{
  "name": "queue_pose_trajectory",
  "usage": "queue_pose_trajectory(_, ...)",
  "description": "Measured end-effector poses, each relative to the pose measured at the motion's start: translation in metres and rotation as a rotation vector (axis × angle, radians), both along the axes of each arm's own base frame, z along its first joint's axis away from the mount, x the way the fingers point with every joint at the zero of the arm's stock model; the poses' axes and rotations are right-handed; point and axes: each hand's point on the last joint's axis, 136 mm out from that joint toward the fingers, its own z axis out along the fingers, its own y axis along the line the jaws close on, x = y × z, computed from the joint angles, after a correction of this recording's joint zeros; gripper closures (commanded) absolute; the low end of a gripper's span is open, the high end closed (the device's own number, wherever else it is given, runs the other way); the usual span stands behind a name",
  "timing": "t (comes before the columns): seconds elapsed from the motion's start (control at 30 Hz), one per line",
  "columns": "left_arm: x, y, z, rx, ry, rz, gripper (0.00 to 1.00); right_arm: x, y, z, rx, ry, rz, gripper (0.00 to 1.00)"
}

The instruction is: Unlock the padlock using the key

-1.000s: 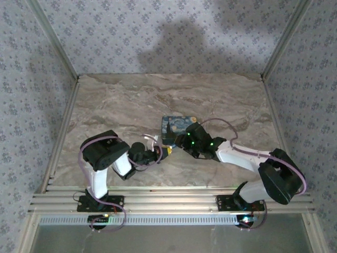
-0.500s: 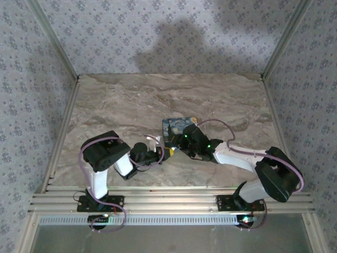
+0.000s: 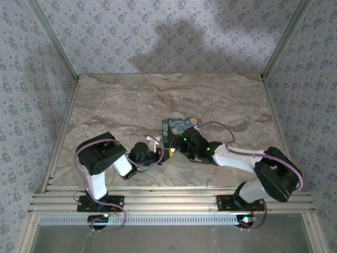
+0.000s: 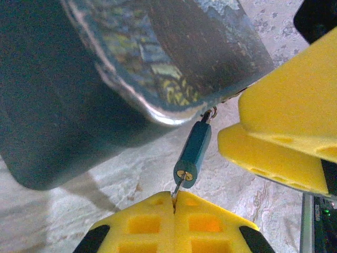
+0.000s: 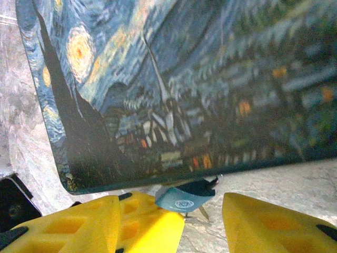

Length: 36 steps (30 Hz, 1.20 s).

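A small teal padlock (image 4: 193,152) hangs from the edge of a tin box printed with a starry night painting (image 5: 179,84). My left gripper (image 4: 174,203) is shut on the key (image 4: 177,191), a thin metal blade whose tip meets the brass keyhole in the padlock's end. The right gripper (image 5: 202,219) is open, with the padlock (image 5: 184,195) low between its yellow fingers (image 5: 279,226), apart from both. From above, both grippers meet at the box's near edge (image 3: 169,152).
The box (image 3: 179,126) lies near the middle of the marble table (image 3: 116,105). The right gripper's yellow fingers (image 4: 284,110) stand close beside the padlock in the left wrist view. Patterned walls and metal rails (image 3: 168,200) bound the table.
The box has turned slightly and now sits tilted. The right gripper has shifted a little left, closer to the left gripper. Both grippers kept their opening.
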Motion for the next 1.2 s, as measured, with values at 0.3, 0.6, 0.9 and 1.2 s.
queue_pose_trajectory(0.3,-0.003,0.011,0.005,0.02,0.004,0.029,1.0,-0.001,0.008,-0.018,-0.011,0.025,0.008,0.43)
queue_pose_trajectory(0.6,-0.002,0.018,0.013,0.044,0.0,0.058,1.0,0.009,0.023,-0.019,0.027,0.018,-0.001,0.5)
queue_pose_trajectory(0.9,-0.003,0.023,0.008,0.086,0.01,0.065,1.0,0.014,0.033,-0.016,0.064,0.019,-0.005,0.82)
queue_pose_trajectory(1.2,-0.005,0.026,0.016,0.116,-0.01,0.055,0.57,0.014,0.034,-0.015,0.07,0.02,-0.006,0.98)
